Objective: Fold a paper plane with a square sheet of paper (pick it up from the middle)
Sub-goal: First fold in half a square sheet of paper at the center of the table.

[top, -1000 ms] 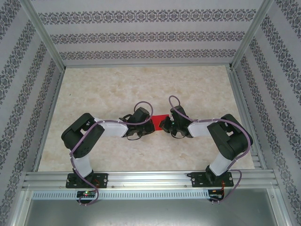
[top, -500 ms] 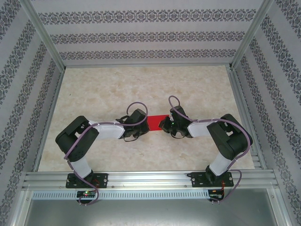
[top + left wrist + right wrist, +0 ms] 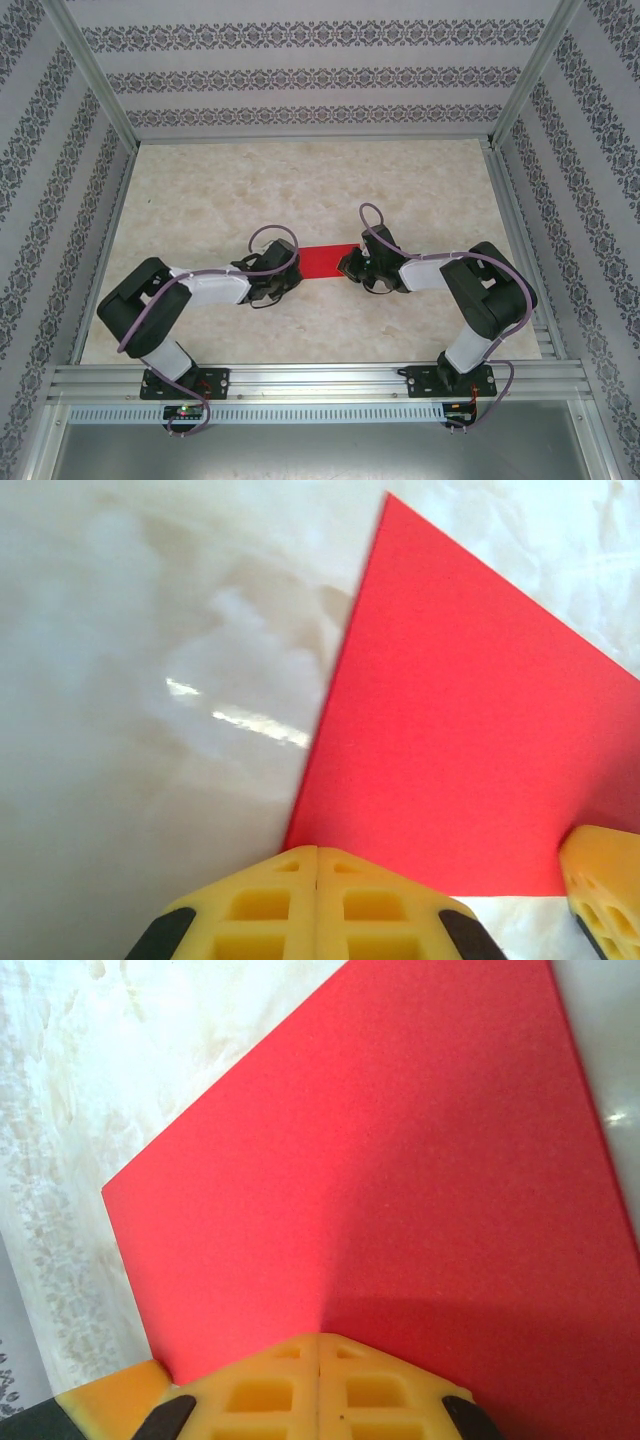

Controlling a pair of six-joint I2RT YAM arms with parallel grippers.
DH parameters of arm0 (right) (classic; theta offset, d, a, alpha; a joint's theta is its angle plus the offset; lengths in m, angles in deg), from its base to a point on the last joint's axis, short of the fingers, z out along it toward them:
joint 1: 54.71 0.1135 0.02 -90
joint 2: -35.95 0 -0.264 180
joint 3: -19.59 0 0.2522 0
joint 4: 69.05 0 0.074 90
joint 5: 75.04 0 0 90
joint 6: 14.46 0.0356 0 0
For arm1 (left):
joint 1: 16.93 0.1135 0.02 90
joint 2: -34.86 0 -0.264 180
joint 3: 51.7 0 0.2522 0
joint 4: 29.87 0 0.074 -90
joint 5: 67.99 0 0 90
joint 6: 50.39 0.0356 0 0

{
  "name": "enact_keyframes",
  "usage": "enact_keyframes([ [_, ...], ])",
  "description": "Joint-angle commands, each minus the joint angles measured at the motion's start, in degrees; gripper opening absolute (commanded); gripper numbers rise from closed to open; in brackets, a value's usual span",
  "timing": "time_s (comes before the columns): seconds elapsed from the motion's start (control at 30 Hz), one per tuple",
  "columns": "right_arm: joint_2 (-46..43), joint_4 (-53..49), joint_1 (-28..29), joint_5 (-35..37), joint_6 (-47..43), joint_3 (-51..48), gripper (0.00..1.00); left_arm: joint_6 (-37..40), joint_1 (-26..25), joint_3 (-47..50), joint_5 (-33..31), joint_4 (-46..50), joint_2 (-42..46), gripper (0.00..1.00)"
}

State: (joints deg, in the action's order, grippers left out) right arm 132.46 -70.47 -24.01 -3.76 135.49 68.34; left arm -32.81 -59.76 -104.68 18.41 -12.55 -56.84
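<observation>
The square sheet of paper (image 3: 326, 261) lies flat on the table as a bright red strip between my two grippers. My left gripper (image 3: 291, 269) is shut, with its joined yellow tips (image 3: 317, 849) down at the paper's (image 3: 460, 740) near edge, close to a corner. At the opposite end my right gripper (image 3: 351, 265) is shut too, and its tips (image 3: 319, 1337) rest on the red surface (image 3: 380, 1160). Neither pair of jaws has paper visibly pinched between them. A yellow fingertip (image 3: 603, 885) of the other gripper pokes in at the lower right of the left wrist view.
The pale marble-patterned table (image 3: 300, 185) stretches behind the arms. Aluminium frame rails (image 3: 300, 380) run along the near edge. Patterned walls (image 3: 300, 75) close the back and both sides.
My left gripper has slid left along the table, away from the right gripper, uncovering more of the red paper. The right arm has stayed put.
</observation>
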Motion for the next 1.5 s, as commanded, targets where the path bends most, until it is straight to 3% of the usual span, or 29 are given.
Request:
enact_keyframes([
  [0.0,2.83,-9.09,-1.43,6.16,-0.01,-3.17,0.01,-0.59,1.68,1.13,-5.73,10.32,1.28,0.0],
  [0.33,0.19,-9.94,-0.84,3.5,-4.45,2.26,0.02,12.02,2.22,-6.0,0.67,6.17,6.75,0.0],
  [0.67,0.62,-9.8,-0.06,2.68,-4.91,3.68,0.02,9.87,2.22,-6.72,10.47,-4.66,-3.04,0.0],
  [1.13,-2.47,-9.09,1.96,1.14,-7.22,6.15,0.03,9.46,2.22,-5.52,6.77,0.16,-7.04,0.0],
  [1.47,3.95,-6.74,7.18,0.39,-4.34,10.62,0.03,8.5,2.27,-5.41,5.71,3.1,-6.65,0.0],
])
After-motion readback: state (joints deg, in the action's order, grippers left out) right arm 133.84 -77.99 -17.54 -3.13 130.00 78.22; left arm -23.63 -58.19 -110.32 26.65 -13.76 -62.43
